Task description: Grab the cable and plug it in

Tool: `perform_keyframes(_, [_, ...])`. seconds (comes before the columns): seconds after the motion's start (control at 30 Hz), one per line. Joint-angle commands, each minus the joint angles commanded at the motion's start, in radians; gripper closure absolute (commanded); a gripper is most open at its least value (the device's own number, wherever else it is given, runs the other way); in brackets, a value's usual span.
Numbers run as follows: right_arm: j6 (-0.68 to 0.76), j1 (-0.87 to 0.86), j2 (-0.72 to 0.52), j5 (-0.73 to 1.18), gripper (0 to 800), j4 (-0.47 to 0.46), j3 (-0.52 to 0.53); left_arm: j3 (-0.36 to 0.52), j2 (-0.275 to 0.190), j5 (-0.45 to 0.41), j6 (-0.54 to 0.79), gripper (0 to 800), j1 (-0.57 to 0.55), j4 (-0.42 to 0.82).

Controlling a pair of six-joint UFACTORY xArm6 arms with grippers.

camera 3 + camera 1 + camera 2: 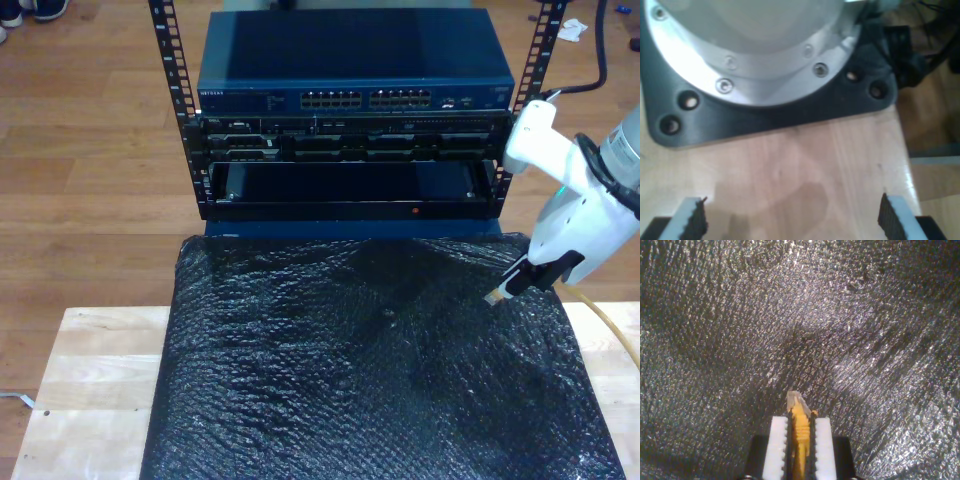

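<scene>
My second gripper is shut on the yellow cable, whose clear plug pokes out past the white pads. In the exterior view this gripper hangs well above the black bubble-wrap mat near its far right side, the cable trailing off toward the exterior view's right edge. The blue network switch with its rows of ports sits on top of the rack beyond the mat. My first gripper is open over bare wood, facing a round metal arm base.
A black rack frame with an open bay stands behind the mat. The light wooden table shows at the exterior view's left. A black mounting plate and dark cables lie in front of my first gripper.
</scene>
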Motion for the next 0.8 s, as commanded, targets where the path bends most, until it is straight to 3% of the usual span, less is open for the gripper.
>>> perform_keyframes(0.8, [0.002, 0.003, -0.018, -0.046, 800, -0.008, 0.041, 0.000, 0.005, -0.003, 0.038, 0, 0.006, -0.035])
